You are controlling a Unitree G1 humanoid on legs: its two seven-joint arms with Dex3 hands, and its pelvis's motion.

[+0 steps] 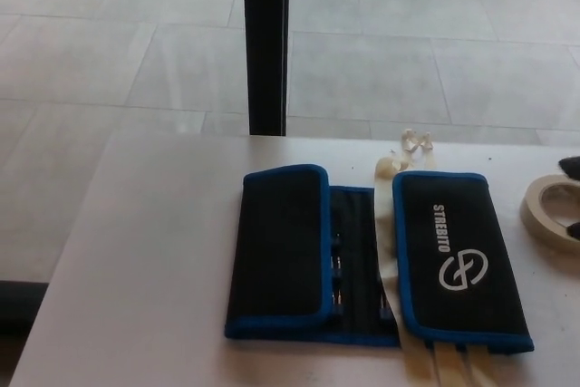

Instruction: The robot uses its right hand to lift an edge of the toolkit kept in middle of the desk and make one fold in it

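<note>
Since both outer flaps of the toolkit (pixel 376 260) are laid over its middle on the desk (pixel 145 251), a fold appears made. Only a dark sliver of the right hand (pixel 571 168) is seen by the tape roll (pixel 548 210); its fingers cannot be judged.

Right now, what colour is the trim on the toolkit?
Blue, edging the black toolkit; the head view shows it clearly.

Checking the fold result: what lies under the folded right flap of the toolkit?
Under the right flap, pale strips stick out at the near edge and a pale piece shows along its left side. Whatever else it covers is hidden.
</note>
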